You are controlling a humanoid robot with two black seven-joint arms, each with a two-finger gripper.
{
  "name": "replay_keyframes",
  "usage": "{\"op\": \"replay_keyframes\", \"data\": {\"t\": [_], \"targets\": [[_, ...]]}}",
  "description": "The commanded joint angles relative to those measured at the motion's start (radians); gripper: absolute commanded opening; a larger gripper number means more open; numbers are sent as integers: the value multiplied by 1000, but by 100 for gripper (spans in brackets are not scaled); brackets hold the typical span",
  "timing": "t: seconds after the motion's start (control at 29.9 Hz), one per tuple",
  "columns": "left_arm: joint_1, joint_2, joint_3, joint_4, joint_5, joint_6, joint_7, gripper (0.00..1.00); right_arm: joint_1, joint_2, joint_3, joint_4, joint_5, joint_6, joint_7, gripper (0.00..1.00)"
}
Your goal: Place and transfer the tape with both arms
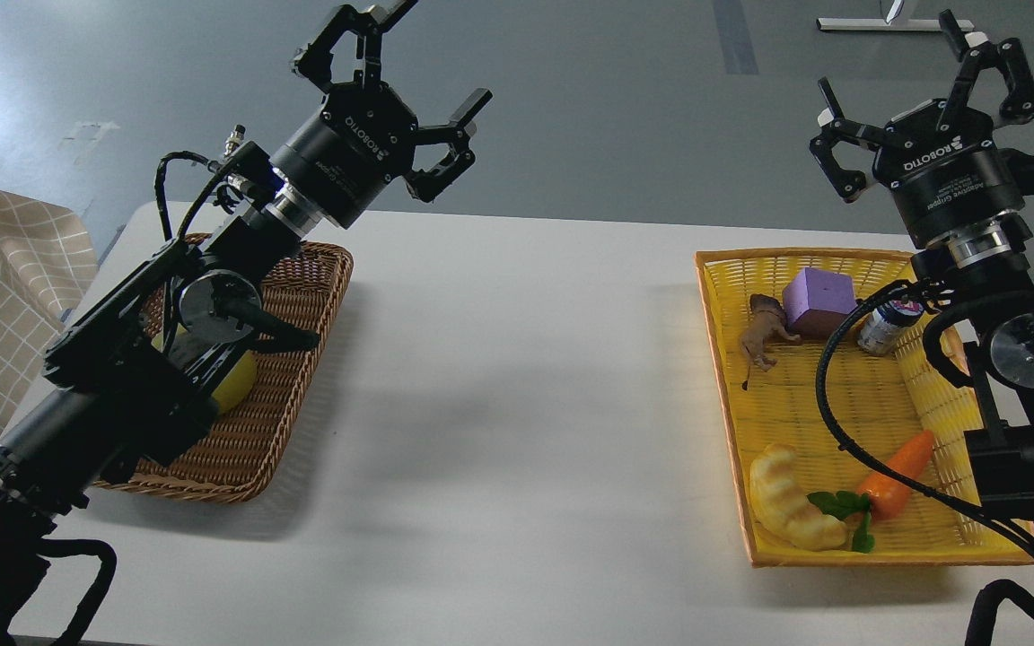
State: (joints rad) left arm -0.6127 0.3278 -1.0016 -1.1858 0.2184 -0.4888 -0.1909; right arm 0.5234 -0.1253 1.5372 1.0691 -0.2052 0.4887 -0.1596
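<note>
Over the table's far edge, both grippers, left [398,97] and right [921,99], hang wide open, empty; tape [234,381] sits in the left basket [302,359].

On your table [517,377] a wicker basket [302,359] sits at the left edge and a tray [732,395] at the right, well apart; the left arm [176,323] lies over the basket, hiding most of the tape [239,381] inside it; in the tray, the cube [818,301] sits at the back with a toy animal [761,334] just left of it and a can [887,325] to its right; bread [791,502] and a carrot [896,471] lie side by side at the front; the right arm [1011,341] rises along the tray's right side.
</note>
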Motion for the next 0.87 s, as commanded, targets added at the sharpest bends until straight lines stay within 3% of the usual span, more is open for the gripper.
{"op": "replay_keyframes", "data": {"t": [0.0, 0.84], "targets": [[14, -6, -43, 0, -2, 0, 2, 98, 3, -1, -23, -5, -13, 0, 2, 100], [36, -4, -48, 15, -2, 0, 13, 98, -10, 29, -22, 6, -22, 0, 12, 100]]}}
